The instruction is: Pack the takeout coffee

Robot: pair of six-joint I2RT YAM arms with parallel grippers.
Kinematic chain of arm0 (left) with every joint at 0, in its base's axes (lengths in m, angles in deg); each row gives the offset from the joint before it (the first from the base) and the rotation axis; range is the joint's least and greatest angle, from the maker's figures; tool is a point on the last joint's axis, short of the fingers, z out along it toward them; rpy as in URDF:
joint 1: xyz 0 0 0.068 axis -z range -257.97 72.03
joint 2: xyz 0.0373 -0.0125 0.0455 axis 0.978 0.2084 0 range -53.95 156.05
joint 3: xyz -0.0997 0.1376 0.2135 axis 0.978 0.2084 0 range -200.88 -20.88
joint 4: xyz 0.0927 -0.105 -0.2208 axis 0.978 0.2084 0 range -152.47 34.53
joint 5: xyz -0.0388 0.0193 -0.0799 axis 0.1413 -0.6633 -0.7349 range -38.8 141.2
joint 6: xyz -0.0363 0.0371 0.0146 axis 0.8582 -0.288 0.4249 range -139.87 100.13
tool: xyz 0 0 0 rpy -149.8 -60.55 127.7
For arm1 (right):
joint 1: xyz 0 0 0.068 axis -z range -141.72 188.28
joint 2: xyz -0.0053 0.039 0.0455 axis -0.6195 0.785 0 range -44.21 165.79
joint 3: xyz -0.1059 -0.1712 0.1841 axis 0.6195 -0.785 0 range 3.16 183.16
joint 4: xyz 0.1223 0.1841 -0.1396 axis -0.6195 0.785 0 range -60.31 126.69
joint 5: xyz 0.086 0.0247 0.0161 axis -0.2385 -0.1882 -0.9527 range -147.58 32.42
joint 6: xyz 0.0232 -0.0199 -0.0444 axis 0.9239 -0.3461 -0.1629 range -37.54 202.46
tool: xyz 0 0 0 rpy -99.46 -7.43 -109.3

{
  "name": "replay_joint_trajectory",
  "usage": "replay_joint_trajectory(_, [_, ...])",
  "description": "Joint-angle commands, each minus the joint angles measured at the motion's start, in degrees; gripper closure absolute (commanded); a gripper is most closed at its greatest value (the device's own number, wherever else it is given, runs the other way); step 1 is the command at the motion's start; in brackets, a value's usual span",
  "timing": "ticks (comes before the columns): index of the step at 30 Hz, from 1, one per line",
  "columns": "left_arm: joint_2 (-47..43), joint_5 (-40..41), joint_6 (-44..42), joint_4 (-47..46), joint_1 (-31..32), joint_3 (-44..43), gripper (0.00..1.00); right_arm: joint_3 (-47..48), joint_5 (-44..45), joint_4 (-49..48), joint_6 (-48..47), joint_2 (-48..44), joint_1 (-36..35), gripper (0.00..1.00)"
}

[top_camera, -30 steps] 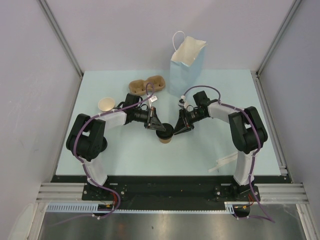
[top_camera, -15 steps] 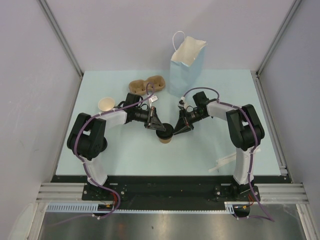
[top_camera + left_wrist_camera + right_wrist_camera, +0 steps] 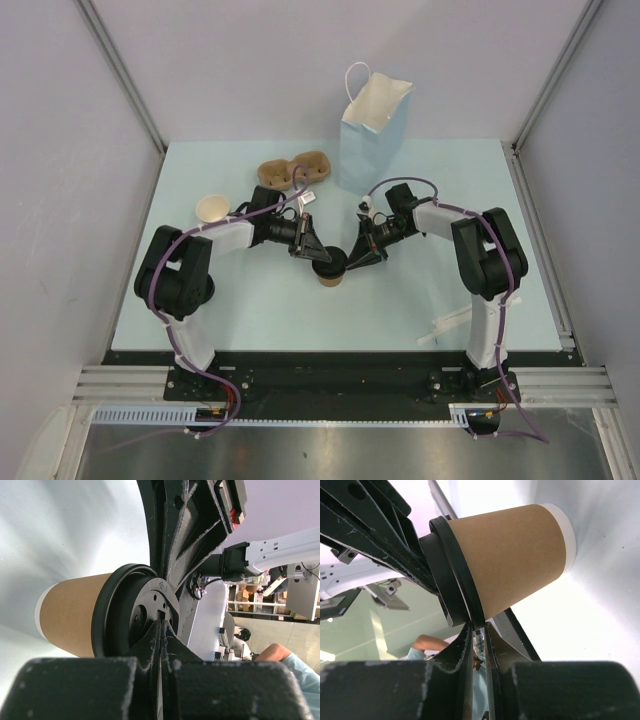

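The takeout coffee (image 3: pixel 330 272), a small brown paper cup (image 3: pixel 75 612) with a black lid (image 3: pixel 117 610), stands upright mid-table. Both grippers meet at its top. My left gripper (image 3: pixel 318 254) is shut, fingers pressed together with nothing between them, and its tips (image 3: pixel 161 622) rest against the lid's top face. My right gripper (image 3: pixel 350 258) comes in from the other side. Its jaws (image 3: pixel 478 625) stand nearly together, pinching the lid's black rim (image 3: pixel 455 575) just above the cup's brown wall (image 3: pixel 510 555).
A tall blue paper bag (image 3: pixel 370 135) stands open at the back, behind the right arm. A brown moulded cup carrier (image 3: pixel 295 170) and a lidless tan cup (image 3: pixel 212 208) sit at the back left. A white flat object (image 3: pixel 448 325) lies near the right arm's base.
The right gripper's jaws have narrowed onto the lid's rim. The left arm and the cup have stayed put.
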Motion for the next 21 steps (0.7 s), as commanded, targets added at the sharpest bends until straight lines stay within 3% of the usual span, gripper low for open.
replay_joint_trajectory(1, [4.7,14.1,-7.3,5.2,-0.1,3.8,1.00,-3.4,32.9,-7.2,-3.2,3.4,-2.6,1.00])
replay_joint_trajectory(5, [4.5,14.5,-7.5,5.3,-0.2,3.9,1.00,-4.0,37.4,-8.8,-2.7,0.7,-3.8,1.00])
replay_joint_trajectory(9, [3.9,14.6,-7.6,5.5,-0.1,3.7,1.00,-4.1,33.1,-9.7,-4.0,-3.6,-4.6,0.98])
replay_joint_trajectory(12, [3.5,14.6,-7.8,5.8,-0.2,3.4,1.00,-4.0,29.3,-10.2,-4.8,-8.3,-4.3,0.91])
replay_joint_trajectory(21, [2.9,14.7,-7.4,5.4,0.2,3.6,1.00,-3.8,30.6,-6.7,-8.1,-19.9,-4.4,0.84])
